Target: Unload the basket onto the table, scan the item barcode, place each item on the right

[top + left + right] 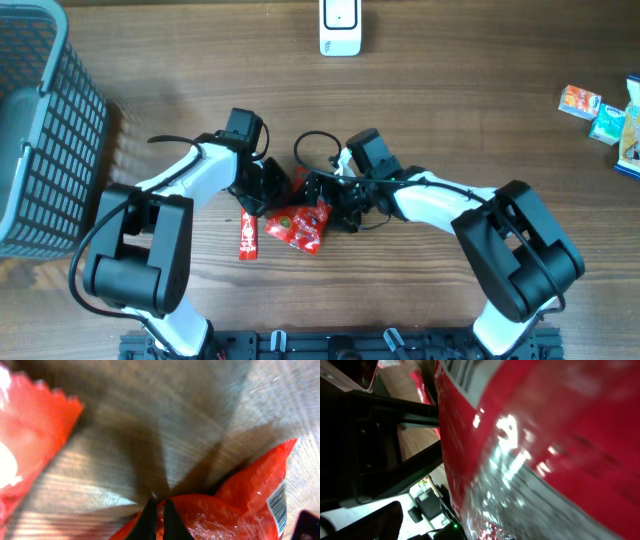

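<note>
A red snack packet lies crumpled on the wooden table between my two arms. My left gripper is shut, its two black fingertips pinched on the packet's edge. A barcode shows on the packet's right side. My right gripper is right against the packet with its jaws wide. The packet's shiny red film fills most of the right wrist view; a barcode strip shows at the top. The white scanner stands at the table's far edge.
A second, narrow red packet lies just left of the first and shows at the left of the left wrist view. A grey basket stands at the far left. Small colourful packs lie at the far right.
</note>
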You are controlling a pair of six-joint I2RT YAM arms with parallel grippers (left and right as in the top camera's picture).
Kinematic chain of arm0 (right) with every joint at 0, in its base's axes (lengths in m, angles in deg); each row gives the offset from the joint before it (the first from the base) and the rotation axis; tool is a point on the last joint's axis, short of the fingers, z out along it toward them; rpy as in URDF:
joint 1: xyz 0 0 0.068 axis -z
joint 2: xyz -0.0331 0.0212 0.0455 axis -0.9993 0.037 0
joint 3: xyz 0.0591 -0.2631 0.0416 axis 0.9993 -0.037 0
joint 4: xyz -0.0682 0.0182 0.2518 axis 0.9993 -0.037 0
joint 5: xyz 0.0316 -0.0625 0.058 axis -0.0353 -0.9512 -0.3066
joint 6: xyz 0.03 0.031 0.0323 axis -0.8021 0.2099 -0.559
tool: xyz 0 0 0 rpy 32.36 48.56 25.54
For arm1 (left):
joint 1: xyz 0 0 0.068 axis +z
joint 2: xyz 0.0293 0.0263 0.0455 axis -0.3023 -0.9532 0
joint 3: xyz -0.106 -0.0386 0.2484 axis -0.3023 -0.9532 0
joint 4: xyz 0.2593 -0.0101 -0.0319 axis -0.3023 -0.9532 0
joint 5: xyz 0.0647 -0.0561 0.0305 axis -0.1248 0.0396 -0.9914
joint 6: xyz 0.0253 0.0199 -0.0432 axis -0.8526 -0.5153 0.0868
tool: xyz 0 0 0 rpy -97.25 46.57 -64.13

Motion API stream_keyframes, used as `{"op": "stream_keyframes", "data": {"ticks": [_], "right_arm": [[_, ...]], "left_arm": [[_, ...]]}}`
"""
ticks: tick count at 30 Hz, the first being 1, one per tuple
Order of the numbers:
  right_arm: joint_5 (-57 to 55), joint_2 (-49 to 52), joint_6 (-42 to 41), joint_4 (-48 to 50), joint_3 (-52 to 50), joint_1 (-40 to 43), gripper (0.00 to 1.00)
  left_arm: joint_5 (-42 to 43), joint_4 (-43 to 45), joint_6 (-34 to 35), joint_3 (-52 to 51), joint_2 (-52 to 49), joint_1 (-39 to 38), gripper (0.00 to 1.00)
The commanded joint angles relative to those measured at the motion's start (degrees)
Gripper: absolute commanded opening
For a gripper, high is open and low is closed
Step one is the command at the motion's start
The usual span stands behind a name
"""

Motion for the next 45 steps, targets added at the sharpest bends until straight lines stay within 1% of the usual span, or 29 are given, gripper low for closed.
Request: {"op": "stream_keyframes", "data": {"ticks": [1, 2, 3, 5, 8, 10, 16, 18, 20, 23, 25, 29, 33, 37, 40, 42, 45], "right_arm": [[-10.36, 3.63, -2.40, -2.10, -3.61, -3.19, 0.96], [-10.40, 3.63, -2.67, -2.10, -3.61, -3.17, 0.95], [-10.58, 3.63, -2.91, -2.14, -3.61, -3.17, 0.87], [-10.64, 3.63, -3.02, -2.21, -3.61, -3.17, 0.68], [-10.73, 3.63, -3.17, -2.27, -3.61, -3.19, 0.53], [-10.78, 3.63, -3.15, -2.43, -3.61, -3.17, 0.52], [-10.34, 3.56, -1.55, -2.38, -3.58, -2.47, 0.52], [-9.57, 3.45, -0.61, -2.38, -3.54, -1.92, 0.50], [-8.17, 3.10, 1.90, -2.19, -3.48, -1.05, 0.29], [-6.49, 1.86, 5.88, -2.27, -3.48, 0.31, 0.04], [-4.42, 0.76, 8.90, -2.34, -3.48, 1.68, 0.04], [-1.40, -0.94, 12.61, -2.93, -3.48, 4.04, 0.04], [-0.87, -2.01, 16.65, -3.34, -3.34, 5.33, 0.04], [1.60, -4.42, 27.71, -4.59, -0.90, 5.90, 0.04], [0.92, -7.06, 32.85, -5.66, 1.42, 5.90, 0.04], [-1.68, -8.81, 34.05, -5.70, 2.62, 5.90, 0.04], [-7.04, -10.43, 34.86, -5.22, 4.11, 5.90, 0.04]], "left_arm": [[-4.31, -3.04, 6.14, -1.01, -1.42, -1.44, 0.04], [-5.20, -3.74, 6.12, -1.01, -1.42, -1.44, 0.04], [-6.34, -4.46, 6.19, -1.01, -1.42, -1.40, 0.04], [-9.57, -6.10, 7.48, -1.01, -1.42, -1.40, 0.04], [-13.46, -8.48, 10.40, -1.01, -1.42, -1.40, 0.04], [-13.88, -9.14, 11.02, -1.01, -1.42, -1.40, 0.04], [-13.81, -10.67, 13.77, -1.01, -1.42, -1.40, 0.04], [-13.84, -11.08, 13.77, -1.01, -1.42, -1.55, 0.04], [-13.86, -11.72, 13.73, -1.01, -1.42, -1.55, 0.04], [-13.92, -11.65, 13.09, -1.01, -1.42, -1.53, 0.04], [-13.84, -11.41, 12.70, -0.98, -1.40, -1.44, 0.04], [-13.40, -10.86, 7.74, -0.44, 0.07, -1.44, 0.04], [-13.51, -12.81, 3.96, 2.21, 4.28, -1.38, 0.04], [-18.40, -16.04, 3.69, 5.66, 11.63, -1.40, 0.04], [-22.40, -16.41, 2.29, 7.06, 17.59, -1.38, 0.04], [-25.00, -16.26, 2.29, 7.19, 21.49, -1.38, 0.07], [-28.87, -16.20, 2.32, 7.19, 26.64, -1.38, 0.18]]}}
